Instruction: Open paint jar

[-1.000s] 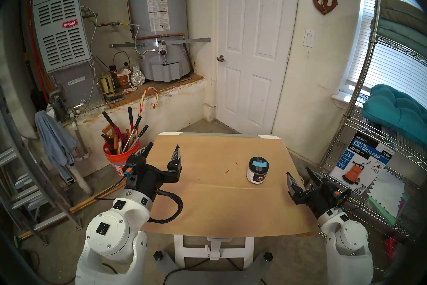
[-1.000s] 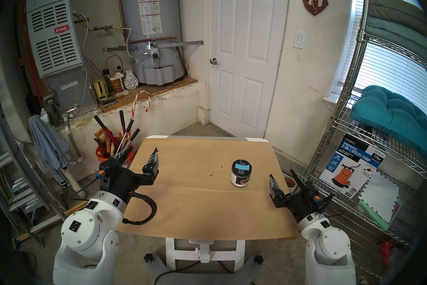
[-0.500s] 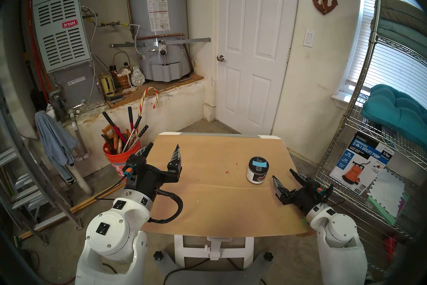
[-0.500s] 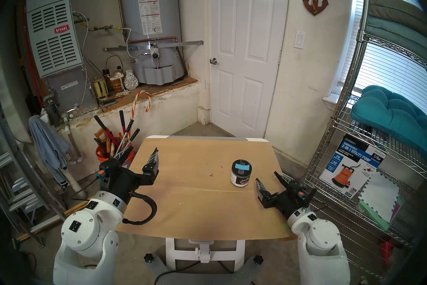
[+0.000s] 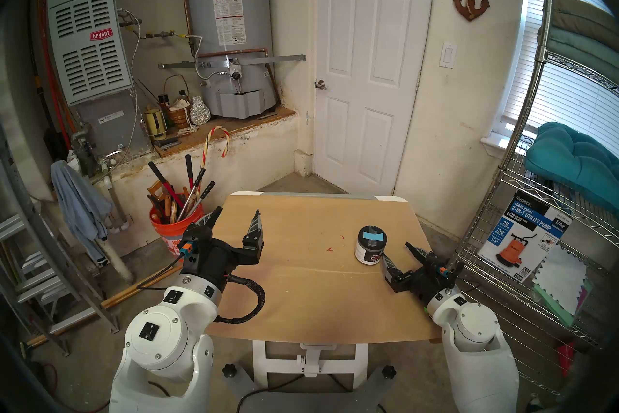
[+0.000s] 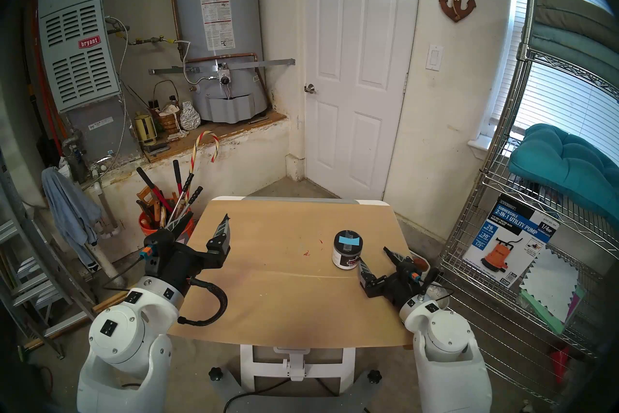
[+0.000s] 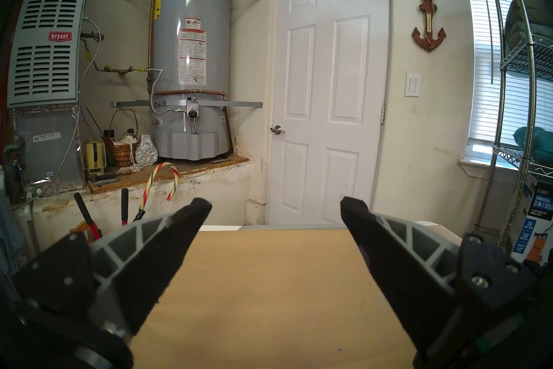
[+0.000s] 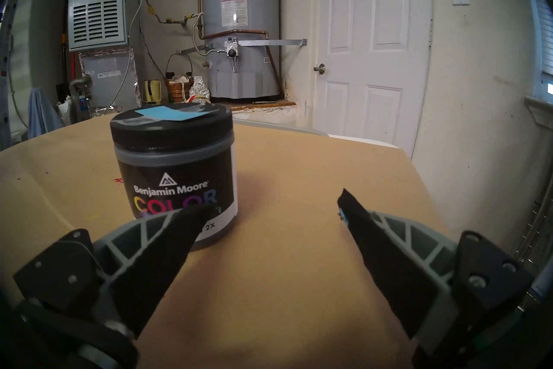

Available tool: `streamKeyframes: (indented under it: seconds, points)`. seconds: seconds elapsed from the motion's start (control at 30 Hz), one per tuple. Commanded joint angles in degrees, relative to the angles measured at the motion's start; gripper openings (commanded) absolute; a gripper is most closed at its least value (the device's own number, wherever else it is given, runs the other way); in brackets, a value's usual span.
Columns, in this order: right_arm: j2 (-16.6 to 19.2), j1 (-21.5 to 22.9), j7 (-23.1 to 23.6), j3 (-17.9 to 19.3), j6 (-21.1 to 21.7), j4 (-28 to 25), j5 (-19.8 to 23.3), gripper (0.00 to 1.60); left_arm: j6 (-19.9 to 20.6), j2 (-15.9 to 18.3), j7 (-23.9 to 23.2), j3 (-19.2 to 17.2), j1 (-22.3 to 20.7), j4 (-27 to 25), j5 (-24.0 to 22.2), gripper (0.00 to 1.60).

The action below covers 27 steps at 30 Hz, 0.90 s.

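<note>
The paint jar stands upright on the brown paper-covered table, right of centre. Its black lid is on and carries a light-blue tape strip. It also shows in the head right view and close up in the right wrist view. My right gripper is open, low over the table just right of the jar. Its left fingertip is at the jar's lower right side, touching or nearly so. My left gripper is open and empty above the table's left edge; its wrist view shows no jar.
An orange bucket of long-handled tools stands on the floor by the table's left edge. A wire shelf with a pump box stands close to the right arm. Small red paint specks mark the paper.
My right arm has moved left and forward from the table's right edge up to the jar, gripper still open. The jar has shifted slightly left. The left arm has not moved.
</note>
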Motion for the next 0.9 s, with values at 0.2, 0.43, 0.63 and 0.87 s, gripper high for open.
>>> streamKeyframes:
  seconds: [0.2,0.43,0.63,0.87]
  points:
    - [1.42,2.27,0.04,-2.09,6.43,-3.49,-3.06,1.6,-0.13,0.04,0.06,-0.1,0.02,-1.14,0.18,1.6]
    - [3.06,0.69,4.98,-0.7,9.76,-6.35,0.39,1.6,-0.13,0.02,0.04,-0.1,0.02,-1.14,0.2,1.6]
    - [3.29,0.71,6.99,-0.87,10.98,-6.96,0.91,1.6,-0.12,0.0,0.03,-0.11,0.03,-1.15,0.22,1.6]
    - [2.39,2.13,7.13,-2.63,9.1,-4.54,0.27,1.6,-0.12,-0.03,0.0,-0.11,0.03,-1.15,0.23,1.6]
